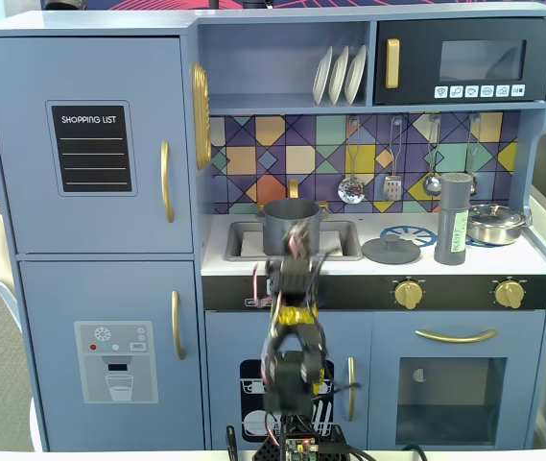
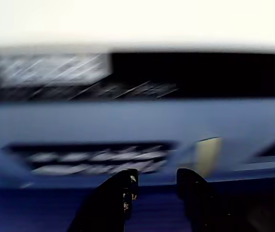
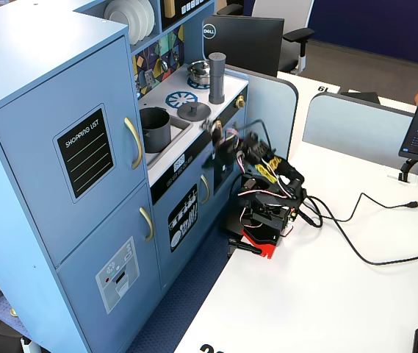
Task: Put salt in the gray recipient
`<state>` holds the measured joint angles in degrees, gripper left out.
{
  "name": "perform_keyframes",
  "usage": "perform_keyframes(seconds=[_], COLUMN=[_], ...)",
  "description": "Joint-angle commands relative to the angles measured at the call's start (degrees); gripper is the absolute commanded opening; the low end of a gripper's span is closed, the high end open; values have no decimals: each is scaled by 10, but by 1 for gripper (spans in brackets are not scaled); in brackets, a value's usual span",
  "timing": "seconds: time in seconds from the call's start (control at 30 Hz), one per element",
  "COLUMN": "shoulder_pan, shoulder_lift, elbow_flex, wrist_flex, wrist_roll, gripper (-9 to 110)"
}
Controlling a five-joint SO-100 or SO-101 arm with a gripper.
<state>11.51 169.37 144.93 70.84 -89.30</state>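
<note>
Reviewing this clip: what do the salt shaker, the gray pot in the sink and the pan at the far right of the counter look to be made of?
The salt shaker: matte gray body, likely painted wood or plastic, no glints; pale green band looks like a paper or printed label. The gray pot: dull, even gray, probably thin metal or plastic; I cannot tell which. The pan: polished steel by its bright mirror-like highlights.

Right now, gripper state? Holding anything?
Gripper: open, holding nothing. Wrist view is blurred, but a gap shows between the fingers. The salt stands on the counter, untouched.
</note>
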Motion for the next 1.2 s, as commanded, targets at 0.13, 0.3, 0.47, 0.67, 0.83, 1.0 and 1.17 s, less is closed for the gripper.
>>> perform_keyframes(seconds=[0.13,0.3,0.47,0.67,0.83,1.0,1.17], shoulder_pan=[-76,-98,-88,-84,-84,-83,-77], shoulder_lift=[108,143,151,151,151,151,151], elbow_flex=[292,335,336,336,336,336,336], wrist_flex=[-76,-46,44,52,52,52,52], wrist_roll=[29,53,-36,13,15,15,15], gripper=[0,0,0,3,4,5,6])
